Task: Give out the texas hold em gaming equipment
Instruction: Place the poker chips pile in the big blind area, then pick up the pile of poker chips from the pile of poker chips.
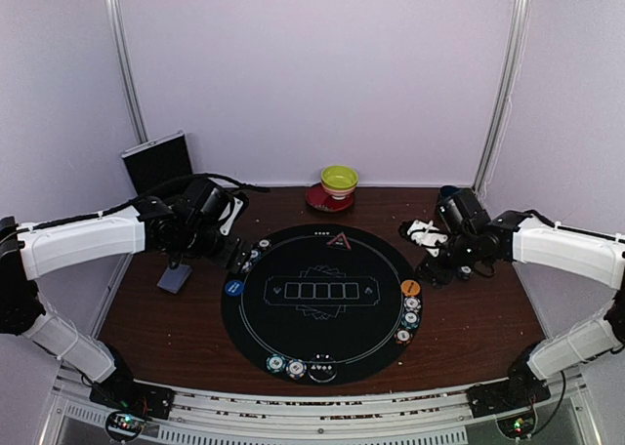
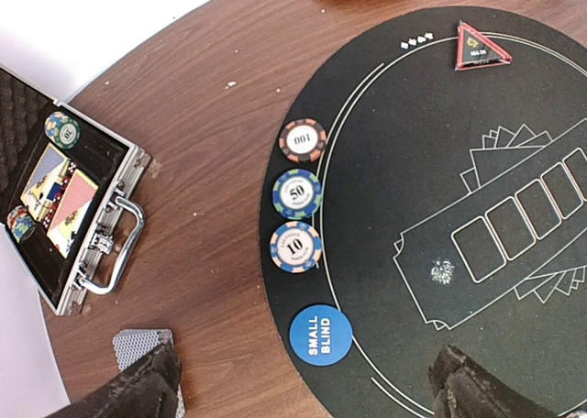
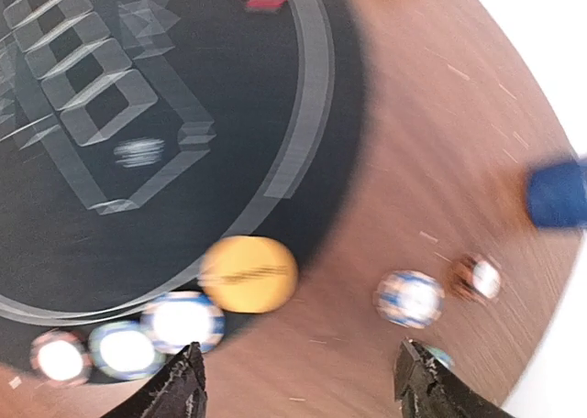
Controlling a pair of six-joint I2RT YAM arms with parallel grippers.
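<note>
Two chips (image 3: pixel 410 299) blurred | mug (image 3: pixel 556 194) cut off | card (image 2: pixel 139 347) half-hidden

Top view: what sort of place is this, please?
Probably a test booth staged as a poker table: plain white walls enclose a wooden table, a round black poker mat lies on it, and striped chips sit along the mat's edge.

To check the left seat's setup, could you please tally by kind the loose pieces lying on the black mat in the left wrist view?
Striped poker chips: 3
Blue button disc: 1
Red triangle marker: 1
Total: 5
</note>
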